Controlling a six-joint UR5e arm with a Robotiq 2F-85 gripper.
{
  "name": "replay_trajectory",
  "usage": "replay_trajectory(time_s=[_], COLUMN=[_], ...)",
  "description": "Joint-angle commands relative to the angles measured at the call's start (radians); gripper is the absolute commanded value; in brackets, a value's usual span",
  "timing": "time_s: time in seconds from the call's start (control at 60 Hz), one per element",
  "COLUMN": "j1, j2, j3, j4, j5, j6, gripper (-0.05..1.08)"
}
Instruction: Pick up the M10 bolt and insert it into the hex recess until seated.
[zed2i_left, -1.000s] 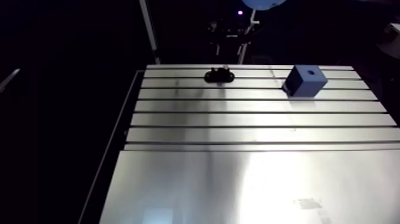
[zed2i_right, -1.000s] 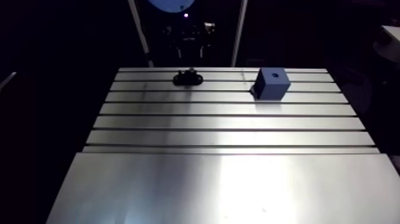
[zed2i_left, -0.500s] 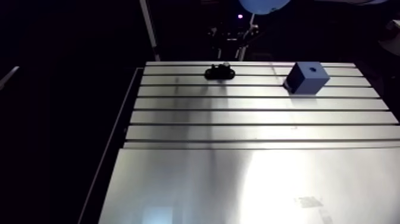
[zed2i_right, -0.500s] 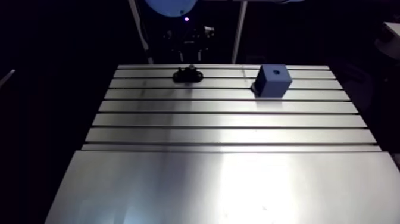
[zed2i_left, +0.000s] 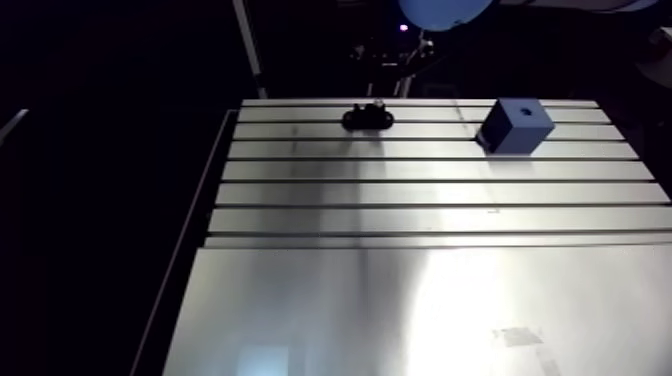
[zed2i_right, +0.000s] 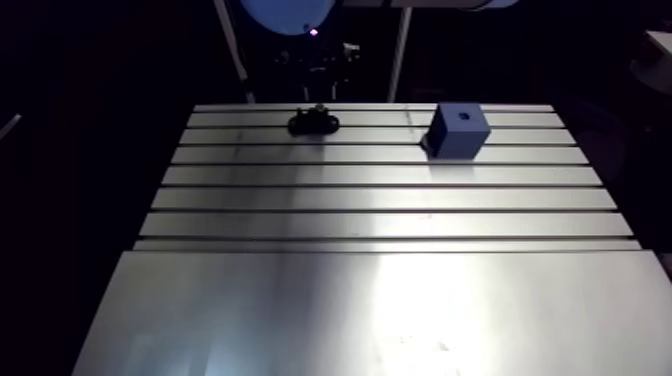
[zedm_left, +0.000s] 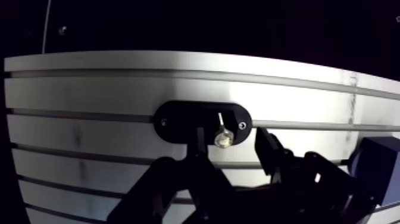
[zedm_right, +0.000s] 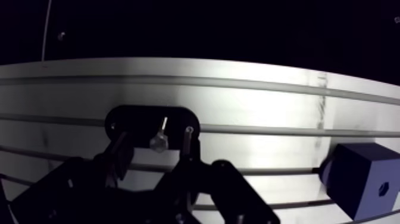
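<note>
A black oval holder (zedm_left: 202, 122) sits at the table's far edge, and the silver M10 bolt (zedm_left: 223, 138) stands in it. In the wrist view my gripper (zedm_left: 232, 154) is open. Its two dark fingers (zedm_left: 197, 152) stand on either side of the bolt, apart from it. In the arm view the holder (zed2i_left: 367, 118) is small and the gripper is lost in the dark behind it. A blue block (zed2i_left: 515, 126) with a small recess (zed2i_left: 524, 111) in its top stands to the right of the holder; the wrist view shows this block (zedm_right: 363, 184) beside the gripper.
The slotted aluminium table (zed2i_left: 400, 300) has several grooves across its far half and a smooth plate nearer the camera. Its left edge (zed2i_left: 185, 250) and far edge border darkness. A blue joint cap (zed2i_left: 440, 8) hangs at the top.
The whole arm view has shifted slightly, so the camera has moved. The holder and the blue block keep their places on the table.
</note>
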Motion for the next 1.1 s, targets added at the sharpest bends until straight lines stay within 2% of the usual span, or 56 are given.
replay_trajectory(time_s=[0.017, 1.1], j1=[-0.001, 0.001], j2=[0.003, 0.017], j3=[0.002, 0.014], j4=[-0.007, -0.009], j5=[0.001, -0.001], j6=[-0.002, -0.002], gripper=[0.47, 0.50])
